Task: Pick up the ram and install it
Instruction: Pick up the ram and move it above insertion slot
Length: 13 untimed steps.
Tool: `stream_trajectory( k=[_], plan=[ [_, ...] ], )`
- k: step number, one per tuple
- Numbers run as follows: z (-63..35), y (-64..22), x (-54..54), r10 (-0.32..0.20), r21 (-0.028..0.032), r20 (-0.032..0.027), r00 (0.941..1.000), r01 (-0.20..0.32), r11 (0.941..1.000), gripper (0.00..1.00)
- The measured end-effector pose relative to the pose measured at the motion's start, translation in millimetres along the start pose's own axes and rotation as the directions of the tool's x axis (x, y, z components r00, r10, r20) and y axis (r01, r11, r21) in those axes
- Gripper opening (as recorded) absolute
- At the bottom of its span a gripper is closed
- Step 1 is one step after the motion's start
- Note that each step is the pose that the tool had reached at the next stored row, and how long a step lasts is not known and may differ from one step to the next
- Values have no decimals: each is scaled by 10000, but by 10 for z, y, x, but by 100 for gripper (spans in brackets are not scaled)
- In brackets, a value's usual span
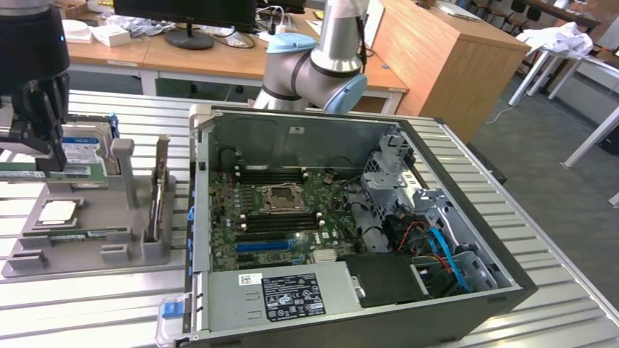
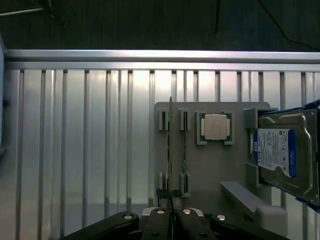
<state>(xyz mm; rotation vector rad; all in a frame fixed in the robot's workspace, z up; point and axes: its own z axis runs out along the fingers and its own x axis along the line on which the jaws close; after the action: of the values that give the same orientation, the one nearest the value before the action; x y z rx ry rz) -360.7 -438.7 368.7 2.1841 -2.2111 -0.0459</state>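
— Gripper (image 2: 171, 202): where was it?
— The computer case (image 1: 280, 134) stood on the exterior view's right of the gray tray (image 2: 210, 165). Just above that tray, it pinched the ram (image 2: 170, 145).
— Step?
— Pick-up, I judged. Installing called for squaring the ram to a slot.

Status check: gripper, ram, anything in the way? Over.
Gripper shut on the ram, over the grey holder. Second stick slotted close beside it, not touching.
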Motion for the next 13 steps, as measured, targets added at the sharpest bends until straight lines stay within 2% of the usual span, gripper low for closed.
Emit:
stream_trajectory(
  k=[13],
  plan=[
    [-196,9,1,-2,0,0,10000,2,10000,12]
  ],
)
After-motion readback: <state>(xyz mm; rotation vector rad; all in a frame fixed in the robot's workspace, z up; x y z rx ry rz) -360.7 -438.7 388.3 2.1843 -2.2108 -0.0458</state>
